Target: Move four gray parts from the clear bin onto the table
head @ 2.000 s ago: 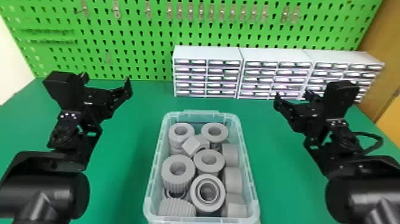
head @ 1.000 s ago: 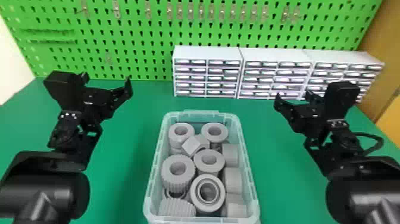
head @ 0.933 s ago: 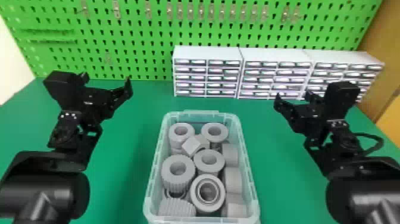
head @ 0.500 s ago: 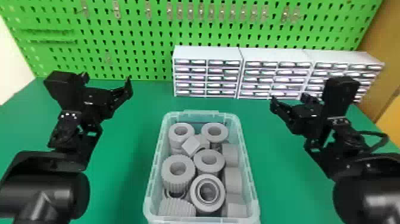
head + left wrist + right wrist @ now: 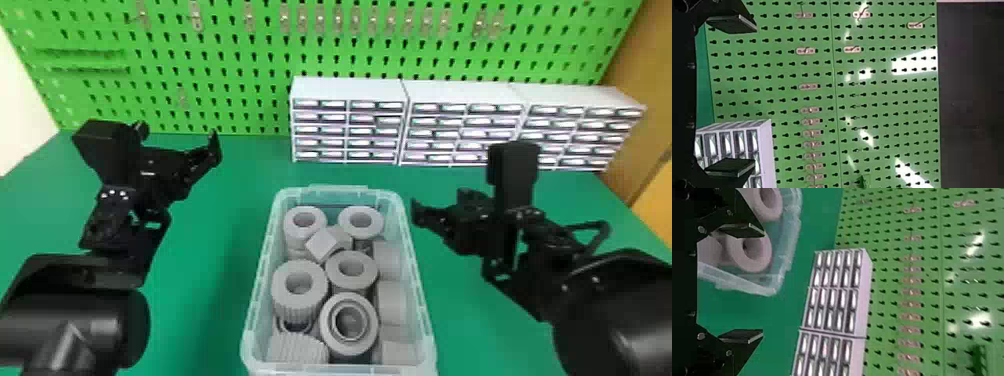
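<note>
The clear bin [image 5: 425,320] stands mid-table in the head view, holding several gray parts, among them a ribbed ring [image 5: 299,295] and a tilted square-ended piece [image 5: 321,245]. My left gripper [image 5: 179,134] is parked at the table's left, away from the bin; in the left wrist view my left gripper [image 5: 730,96] is open, nothing between its fingers. Beside the bin's far right corner is my right gripper [image 5: 440,202]. The right wrist view shows my right gripper [image 5: 742,284] open and holding nothing, with the bin [image 5: 775,280] and a gray ring [image 5: 764,258] beyond one finger.
White drawer cabinets [image 5: 345,90] stand along the back right of the green table [image 5: 210,225]. Behind them rises a green pegboard [image 5: 240,65] with metal hooks. A wooden panel [image 5: 645,100] is at the far right.
My right gripper has moved left and nearer, from farther back on the right toward the bin's far right corner. The left arm, the bin and the gray parts have kept still.
</note>
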`<control>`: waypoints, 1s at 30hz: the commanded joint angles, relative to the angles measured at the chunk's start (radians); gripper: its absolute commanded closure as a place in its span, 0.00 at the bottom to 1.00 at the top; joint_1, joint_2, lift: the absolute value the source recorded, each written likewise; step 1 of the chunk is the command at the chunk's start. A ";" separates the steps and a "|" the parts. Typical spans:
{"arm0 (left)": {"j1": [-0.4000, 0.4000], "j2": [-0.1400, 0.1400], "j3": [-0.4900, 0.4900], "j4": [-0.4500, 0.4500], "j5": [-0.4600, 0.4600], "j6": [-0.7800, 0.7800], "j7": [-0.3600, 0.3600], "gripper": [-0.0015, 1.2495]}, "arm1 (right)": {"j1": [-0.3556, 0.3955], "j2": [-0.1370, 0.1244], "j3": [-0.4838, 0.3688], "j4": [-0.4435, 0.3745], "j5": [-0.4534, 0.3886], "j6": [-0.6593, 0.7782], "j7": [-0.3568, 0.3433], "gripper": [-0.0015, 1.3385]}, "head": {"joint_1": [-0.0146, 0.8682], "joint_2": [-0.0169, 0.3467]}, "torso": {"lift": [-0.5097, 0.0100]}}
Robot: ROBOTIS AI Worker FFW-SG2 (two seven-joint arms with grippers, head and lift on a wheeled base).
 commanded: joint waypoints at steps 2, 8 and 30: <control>-0.001 0.000 0.002 0.000 -0.002 0.000 -0.001 0.07 | -0.033 -0.026 0.069 -0.001 -0.046 0.082 -0.004 0.28 | 0.79 0.12 | 0.89; -0.005 0.000 0.002 0.000 -0.002 0.000 -0.001 0.07 | -0.132 -0.037 0.101 -0.004 -0.110 0.296 -0.004 0.28 | 0.79 0.12 | 0.89; -0.015 -0.002 -0.003 0.000 -0.006 0.003 0.001 0.07 | -0.349 -0.043 0.282 0.028 -0.144 0.560 0.022 0.28 | 0.79 0.12 | 0.89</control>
